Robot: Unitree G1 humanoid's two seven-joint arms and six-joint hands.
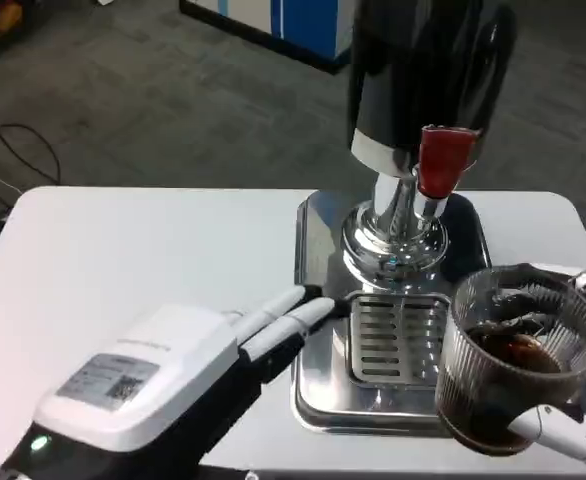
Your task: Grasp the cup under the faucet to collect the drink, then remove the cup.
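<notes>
A clear ribbed cup [513,355] holding dark drink is gripped by my right hand [573,425] at the lower right, over the right edge of the steel drip tray [318,395]. The cup stands off to the right of the faucet with its red tap handle [443,160], not under it. The slotted grate [388,340] below the faucet is bare. My left hand [173,385] hovers at the lower left with its fingers [293,312] stretched toward the tray's left side, holding nothing.
The dark dispenser body [423,60] rises on a chrome base [393,240] at the tray's back. The white table [123,260] spreads to the left. Grey carpet and a blue-white cabinet [293,20] lie beyond the table.
</notes>
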